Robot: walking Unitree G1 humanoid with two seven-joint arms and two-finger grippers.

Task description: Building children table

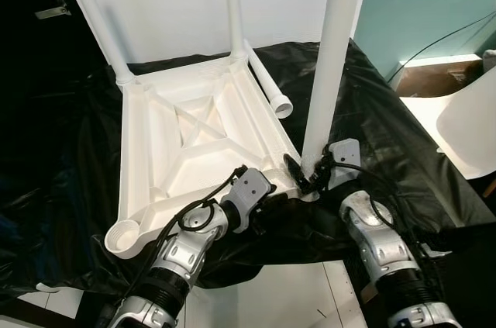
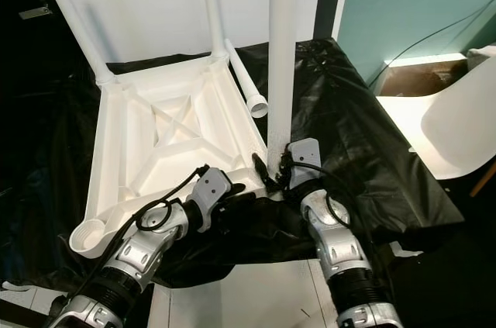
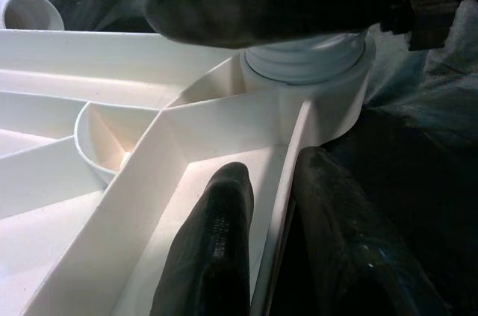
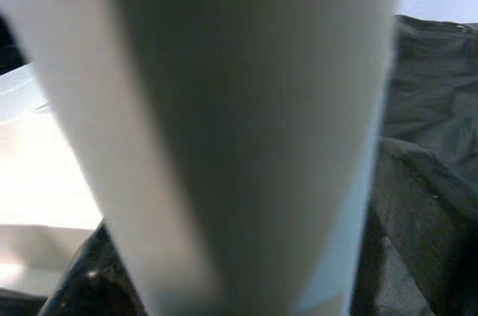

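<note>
An upturned tabletop (image 1: 194, 150) lies on sheeting (image 1: 372, 142), an upright leg (image 1: 333, 56) at its near-right corner

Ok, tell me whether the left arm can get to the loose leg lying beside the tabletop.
Probably not right now. The left claw is clamped on the tabletop's near rim, and the loose leg lies beside the right edge, behind the upright leg that the right claw holds.

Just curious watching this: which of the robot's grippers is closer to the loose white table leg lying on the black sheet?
Right. The right gripper sits below the loose leg, at the upright leg's base; the left gripper is further, on the tabletop's rim.
</note>
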